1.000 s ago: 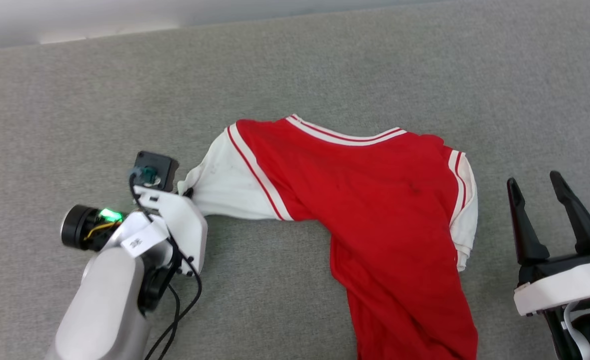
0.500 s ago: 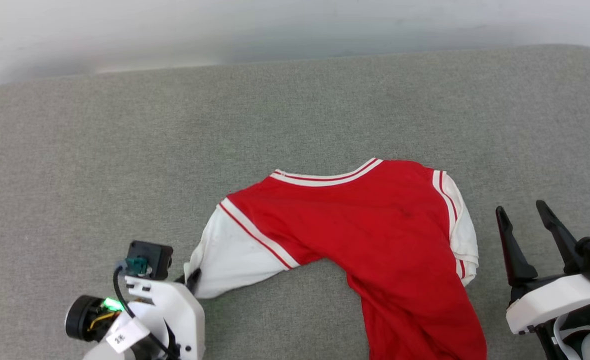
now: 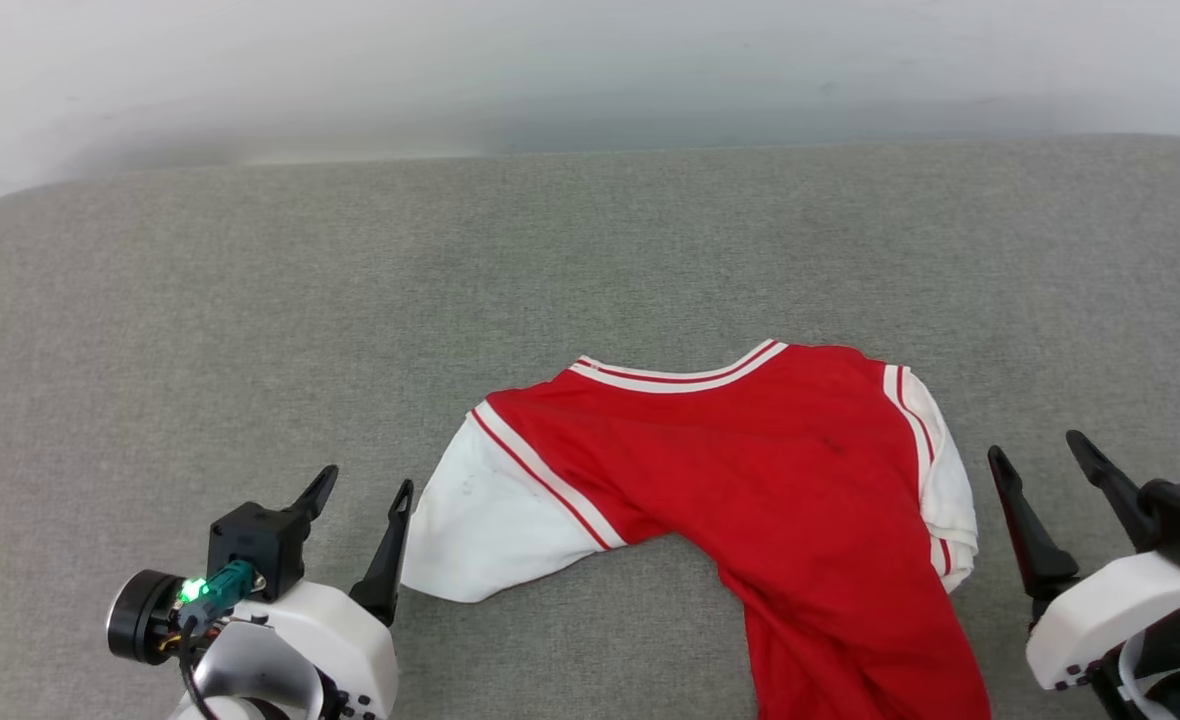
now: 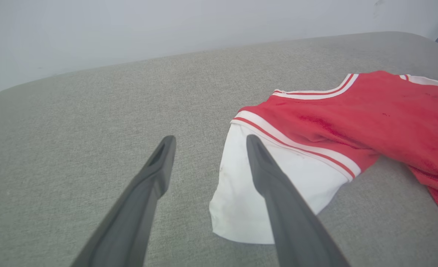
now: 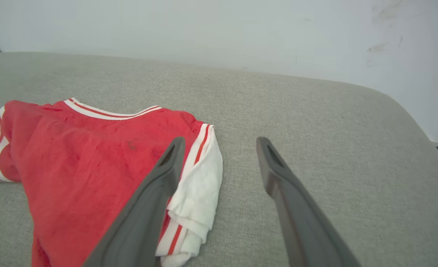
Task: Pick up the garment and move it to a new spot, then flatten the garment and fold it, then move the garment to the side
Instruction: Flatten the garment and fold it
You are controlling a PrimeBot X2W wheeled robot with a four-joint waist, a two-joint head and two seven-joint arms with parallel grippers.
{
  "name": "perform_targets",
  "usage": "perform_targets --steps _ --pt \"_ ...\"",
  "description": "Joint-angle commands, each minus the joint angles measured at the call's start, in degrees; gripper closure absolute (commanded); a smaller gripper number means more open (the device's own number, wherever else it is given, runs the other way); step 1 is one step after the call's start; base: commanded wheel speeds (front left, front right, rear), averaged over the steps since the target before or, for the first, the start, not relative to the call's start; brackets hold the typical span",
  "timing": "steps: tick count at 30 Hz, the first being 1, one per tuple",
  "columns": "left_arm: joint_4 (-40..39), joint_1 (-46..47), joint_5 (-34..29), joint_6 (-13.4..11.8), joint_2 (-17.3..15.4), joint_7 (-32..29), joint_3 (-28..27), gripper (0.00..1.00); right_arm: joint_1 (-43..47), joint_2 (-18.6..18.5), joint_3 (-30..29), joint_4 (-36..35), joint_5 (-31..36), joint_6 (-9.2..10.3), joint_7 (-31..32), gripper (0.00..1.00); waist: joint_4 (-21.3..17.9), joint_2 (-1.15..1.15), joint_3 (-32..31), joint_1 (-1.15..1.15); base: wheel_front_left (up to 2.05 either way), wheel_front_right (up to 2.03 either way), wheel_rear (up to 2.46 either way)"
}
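I judge the red, white-sleeved jersey shirt (image 3: 770, 470) still crooked and unfolded; left pincer (image 3: 366, 480) and right pincer (image 3: 1035, 446) flank it, spread, empty.

One red jersey shirt with white short sleeves (image 3: 750, 480). Two grippers: left gripper (image 3: 368, 479), right gripper (image 3: 1035, 447); two long dark fingers (image 4: 278, 193) each. One grey fabric-covered surface (image 3: 250, 300).
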State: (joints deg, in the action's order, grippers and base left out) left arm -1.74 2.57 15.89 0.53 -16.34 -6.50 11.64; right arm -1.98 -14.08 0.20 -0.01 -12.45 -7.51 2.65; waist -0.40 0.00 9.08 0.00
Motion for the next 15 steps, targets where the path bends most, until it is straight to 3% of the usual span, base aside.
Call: perform_targets --steps 1,7,12,13,14,15 --pt "0.2 -0.6 -0.4 0.5 -0.2 2.6 0.1 0.00 -0.6 -1.9 0.3 -1.1 -0.8 0.03 2.9 0.00 0.9 0.00 0.3 0.00 0.00 0.00 0.00" --pt "0.9 1.0 -1.1 0.6 0.7 7.1 0.7 0.00 -5.9 -9.6 3.5 -3.2 -5.7 0.04 22.0 0.00 3.8 0.00 2.1 0.00 0.00 0.00 0.00" --pt "1.1 3.1 -1.1 1.0 1.6 8.4 1.8 0.00 -13.6 -12.6 4.0 -2.2 -10.6 0.03 41.1 0.00 6.3 0.00 4.3 0.00 0.00 0.00 0.00" --pt "1.1 3.1 -1.1 1.0 1.6 8.4 1.8 0.00 -13.6 -12.6 4.0 -2.2 -10.6 0.03 41.1 0.00 6.3 0.00 4.3 0.00 0.00 0.00 0.00" --pt "0.9 4.2 -1.3 1.2 1.8 8.9 2.2 0.00 -16.5 -13.5 4.6 -1.1 -11.3 0.03 47.1 0.00 7.5 0.00 5.4 0.00 0.00 0.00 0.00" --pt "0.9 4.2 -1.3 1.2 1.8 8.9 2.2 0.00 -16.5 -13.5 4.6 -1.1 -11.3 0.03 47.1 0.00 7.5 0.00 5.4 0.00 0.00 0.00 0.00"
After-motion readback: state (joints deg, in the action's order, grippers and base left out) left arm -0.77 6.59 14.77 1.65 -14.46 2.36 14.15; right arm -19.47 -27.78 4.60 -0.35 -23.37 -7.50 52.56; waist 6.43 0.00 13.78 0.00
